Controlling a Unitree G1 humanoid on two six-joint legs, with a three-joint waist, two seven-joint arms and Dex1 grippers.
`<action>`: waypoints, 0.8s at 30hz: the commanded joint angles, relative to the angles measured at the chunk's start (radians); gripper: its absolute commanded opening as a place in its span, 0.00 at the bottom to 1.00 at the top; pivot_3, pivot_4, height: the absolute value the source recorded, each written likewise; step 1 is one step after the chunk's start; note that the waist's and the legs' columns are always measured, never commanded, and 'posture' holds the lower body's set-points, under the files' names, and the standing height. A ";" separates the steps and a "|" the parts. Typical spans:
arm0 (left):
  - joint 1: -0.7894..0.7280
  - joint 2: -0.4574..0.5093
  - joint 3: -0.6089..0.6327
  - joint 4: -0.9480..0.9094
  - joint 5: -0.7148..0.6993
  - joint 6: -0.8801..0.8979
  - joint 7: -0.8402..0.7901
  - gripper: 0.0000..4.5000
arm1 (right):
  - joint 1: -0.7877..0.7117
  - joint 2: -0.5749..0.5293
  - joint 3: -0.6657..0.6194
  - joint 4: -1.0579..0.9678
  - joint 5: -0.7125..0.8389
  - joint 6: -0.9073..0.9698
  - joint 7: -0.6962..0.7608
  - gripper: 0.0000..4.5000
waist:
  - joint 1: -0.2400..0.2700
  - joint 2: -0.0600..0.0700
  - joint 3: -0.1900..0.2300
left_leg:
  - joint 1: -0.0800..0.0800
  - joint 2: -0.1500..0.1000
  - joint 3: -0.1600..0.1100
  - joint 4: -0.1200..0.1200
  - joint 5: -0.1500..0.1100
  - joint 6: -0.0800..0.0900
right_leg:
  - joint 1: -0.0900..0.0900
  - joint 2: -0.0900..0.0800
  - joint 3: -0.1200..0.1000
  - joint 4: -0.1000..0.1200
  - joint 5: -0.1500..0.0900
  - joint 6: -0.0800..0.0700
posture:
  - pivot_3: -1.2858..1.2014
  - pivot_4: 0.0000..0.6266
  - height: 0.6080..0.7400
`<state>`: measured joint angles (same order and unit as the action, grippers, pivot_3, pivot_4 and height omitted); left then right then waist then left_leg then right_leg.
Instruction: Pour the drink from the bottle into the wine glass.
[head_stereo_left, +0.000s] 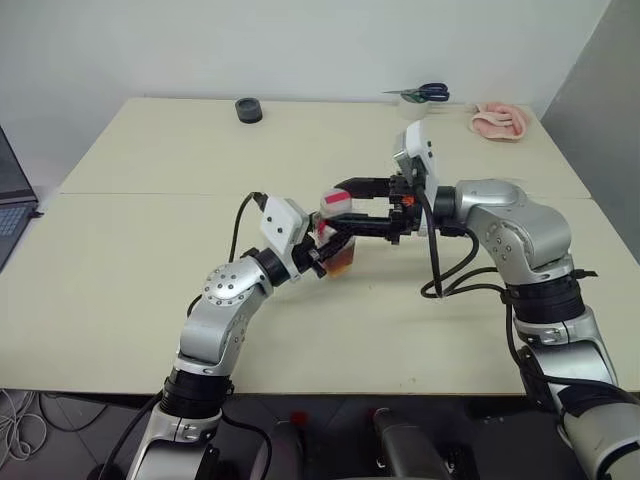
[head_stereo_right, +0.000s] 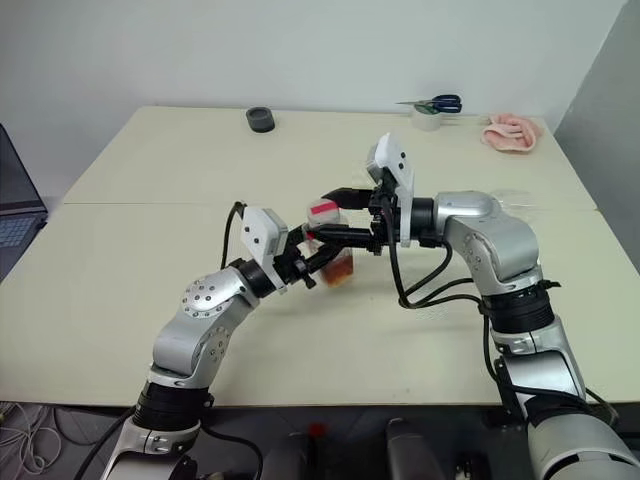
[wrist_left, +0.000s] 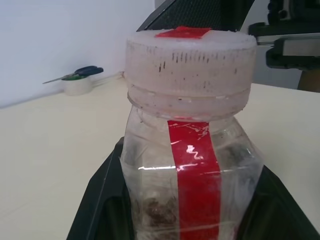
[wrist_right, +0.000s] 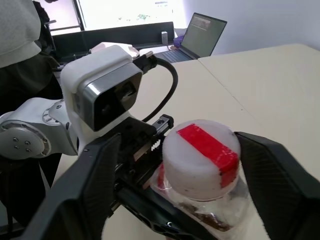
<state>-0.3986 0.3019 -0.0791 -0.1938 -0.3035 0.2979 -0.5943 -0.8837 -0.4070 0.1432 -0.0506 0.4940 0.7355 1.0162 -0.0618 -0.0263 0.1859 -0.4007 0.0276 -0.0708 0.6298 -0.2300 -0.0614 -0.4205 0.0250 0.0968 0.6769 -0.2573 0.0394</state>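
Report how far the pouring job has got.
Done: the left gripper is shut on the bottle and holds it above the table, amber drink low inside. In hand: the right gripper stands open with a finger on each side of the cap, which is on. Left: gripping and removing the cap, then pouring. I cannot make out a wine glass with any confidence.

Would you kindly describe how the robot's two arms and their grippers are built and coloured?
Both arms have rounded silver-grey metallic shells with black joint bands. Each wrist carries a boxy white camera housing with a grey face. Loose black cables loop beside the forearms. The left gripper and the right gripper each have two long, flat black fingers on a black mechanism.
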 joint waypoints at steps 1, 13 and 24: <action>-0.024 0.002 0.035 -0.016 -0.002 -0.019 0.020 0.40 | -0.004 0.000 -0.022 -0.116 0.038 0.020 -0.030 1.00 | 0.002 0.000 0.000 | 0.000 0.000 0.000 0.000 0.000 0.000 | 0.000 0.000 0.000 0.000 0.000 0.000 | 0.52 0.24 1.00; -0.024 -0.002 0.013 0.013 0.003 -0.031 0.011 0.40 | 0.079 0.169 -0.022 -0.376 -0.028 0.280 -0.547 1.00 | 0.003 0.000 0.000 | 0.000 0.000 0.000 0.000 0.000 0.000 | 0.000 0.000 0.000 0.001 0.000 0.000 | 0.52 0.24 1.00; -0.025 -0.002 0.019 0.009 0.005 -0.028 0.010 0.40 | 0.081 0.189 -0.034 -0.324 -0.063 0.279 -0.648 1.00 | 0.004 0.000 0.000 | 0.000 0.000 0.000 0.000 0.000 0.000 | 0.000 -0.001 0.000 0.000 0.000 0.000 | 0.52 0.24 1.00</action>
<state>-0.4061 0.3007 -0.0732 -0.1296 -0.2921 0.2943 -0.5812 -0.7957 -0.2071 0.1324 -0.3642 0.4352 1.0284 0.3697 -0.0581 -0.0263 0.1859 -0.4012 0.0272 -0.0712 0.6299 -0.2300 -0.0615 -0.4209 0.0242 0.0964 0.6775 -0.2573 0.0393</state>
